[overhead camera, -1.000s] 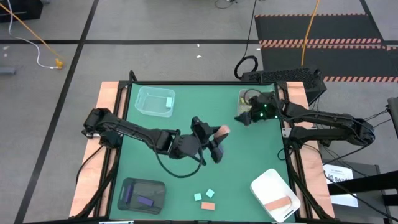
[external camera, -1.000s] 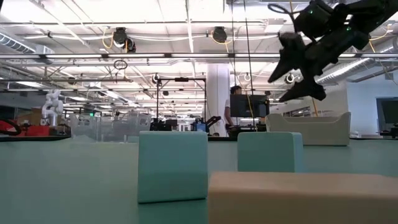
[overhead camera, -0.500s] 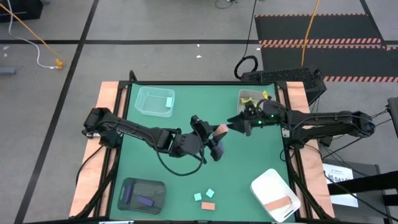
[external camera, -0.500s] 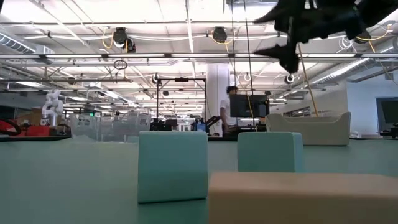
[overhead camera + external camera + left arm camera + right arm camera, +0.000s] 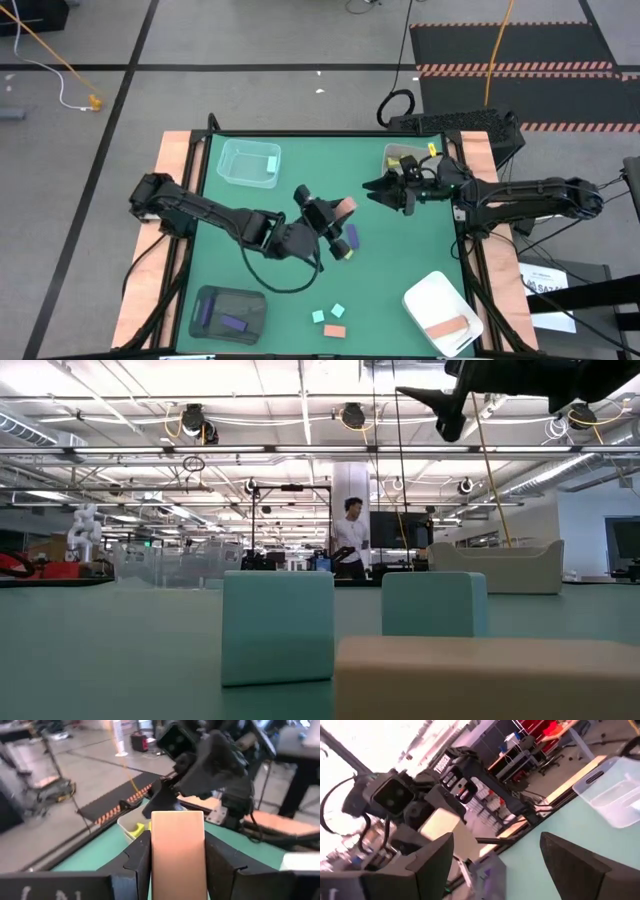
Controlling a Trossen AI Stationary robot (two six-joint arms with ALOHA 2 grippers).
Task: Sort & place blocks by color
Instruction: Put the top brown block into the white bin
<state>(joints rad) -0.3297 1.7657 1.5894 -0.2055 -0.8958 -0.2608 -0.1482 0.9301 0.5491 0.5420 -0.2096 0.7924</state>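
Observation:
My left gripper (image 5: pixel 338 218) is over the table's middle, shut on a salmon-pink block (image 5: pixel 347 206). My right gripper (image 5: pixel 383 189) is open and faces that block from the far right, a short way off; the right wrist view shows the block (image 5: pixel 442 827) ahead of its spread fingers. Two light teal blocks (image 5: pixel 318 316) (image 5: pixel 338 311) and a salmon-pink bar (image 5: pixel 334 330) lie flat near the table's near edge. In the low view they are close up: teal blocks (image 5: pixel 277 625) (image 5: pixel 433 603) and the bar (image 5: pixel 485 678). My left gripper pinches the salmon-pink block (image 5: pixel 177 855) between its two fingers (image 5: pixel 139 862), one on each long side. The block's free end (image 5: pixel 177 817) sticks out past the fingertips toward the right gripper. The block is lifted clear of the table.
A clear tray (image 5: pixel 248 163) at the far left holds a teal block. A grey tray (image 5: pixel 400 156) at the far right holds yellow-green blocks. A dark tray (image 5: pixel 228 312) at the near left holds purple blocks. A white tray (image 5: pixel 440 312) at the near right holds a salmon-pink bar.
My right gripper has moved from over the far right tray toward the table's middle and the held block, tipping from pointing down to nearly level. My left gripper has shifted a little toward the table's left and far edge, the block still in its fingers.

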